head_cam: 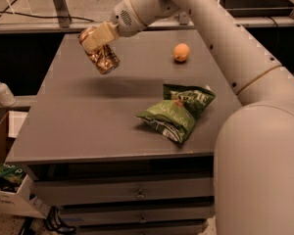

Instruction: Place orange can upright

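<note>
The orange can (103,58) has an orange-brown mottled label and a shiny silver end. It hangs tilted in the air above the left part of the grey table (88,116), clear of the surface. My gripper (97,44) is shut on the orange can, with its pale fingers (96,36) across the can's upper part. The arm comes in from the upper right.
A small round orange fruit (182,52) sits at the table's far right. One folded green chip bag lies on the right, near the front. A soap bottle (1,89) and a cardboard box (5,180) stand off the table's left side.
</note>
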`<state>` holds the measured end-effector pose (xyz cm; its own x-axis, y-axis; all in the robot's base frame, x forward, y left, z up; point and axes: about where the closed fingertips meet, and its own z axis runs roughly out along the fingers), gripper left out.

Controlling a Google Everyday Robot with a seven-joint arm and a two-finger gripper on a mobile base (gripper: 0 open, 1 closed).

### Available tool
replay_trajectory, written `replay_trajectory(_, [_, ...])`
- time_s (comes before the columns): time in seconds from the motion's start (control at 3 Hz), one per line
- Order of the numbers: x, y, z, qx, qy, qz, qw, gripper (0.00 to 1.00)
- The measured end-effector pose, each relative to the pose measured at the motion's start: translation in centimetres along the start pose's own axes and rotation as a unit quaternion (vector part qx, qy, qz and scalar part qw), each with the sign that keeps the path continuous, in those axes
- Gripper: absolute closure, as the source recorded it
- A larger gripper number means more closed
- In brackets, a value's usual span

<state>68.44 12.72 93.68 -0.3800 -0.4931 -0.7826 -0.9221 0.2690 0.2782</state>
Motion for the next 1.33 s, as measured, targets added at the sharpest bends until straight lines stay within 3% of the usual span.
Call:
replay_trajectory(0.33, [-0.2,0.3,0.3,-0.007,-0.004,-0.032,0.9995,1.0])
replay_trajectory(0.67, [-0.1,0.3,0.3,-0.007,-0.004,-0.032,0.9995,1.0])
replay_trajectory(1.0, [0.3,0.6,0.6,-0.022,-0.027,-0.06,0.9976,1.0])
replay_trajectory(1.33, [0.9,1.3,0.8,-0.051,-0.085,-0.113,0.9886,1.0])
